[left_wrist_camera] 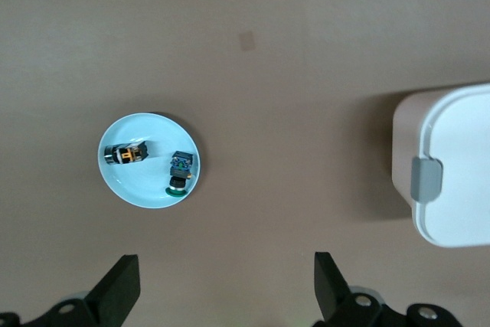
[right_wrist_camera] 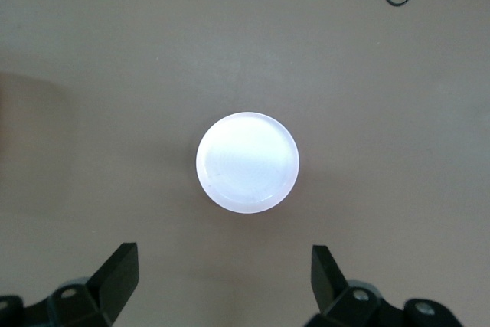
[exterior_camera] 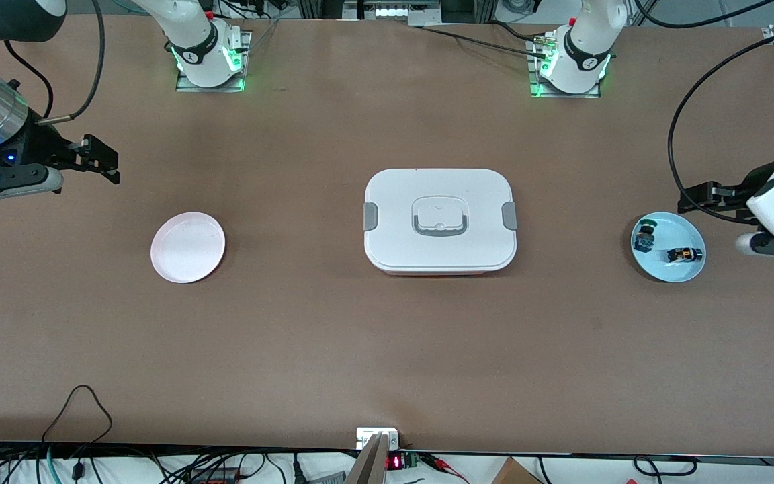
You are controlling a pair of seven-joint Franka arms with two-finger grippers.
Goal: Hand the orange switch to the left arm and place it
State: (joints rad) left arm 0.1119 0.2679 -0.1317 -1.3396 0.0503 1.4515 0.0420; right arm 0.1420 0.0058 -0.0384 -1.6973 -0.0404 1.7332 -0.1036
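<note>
The orange switch [exterior_camera: 684, 255] lies on its side on a light blue plate [exterior_camera: 672, 270] at the left arm's end of the table. It also shows in the left wrist view [left_wrist_camera: 125, 154] on that plate [left_wrist_camera: 145, 187]. My left gripper [exterior_camera: 696, 198] hangs open and empty over the table beside the blue plate; it shows open in the left wrist view [left_wrist_camera: 227, 285]. The white box [exterior_camera: 439, 220] stands closed at the table's middle. My right gripper [exterior_camera: 101, 161] hangs open and empty over the right arm's end of the table, as its wrist view [right_wrist_camera: 226, 277] also shows.
A small black switch with green and blue parts [exterior_camera: 643, 235] lies on the same blue plate [left_wrist_camera: 180, 173]. An empty pale pink plate [exterior_camera: 187, 247] sits toward the right arm's end [right_wrist_camera: 247, 161]. The box's corner with a grey clip [left_wrist_camera: 452, 166] shows in the left wrist view.
</note>
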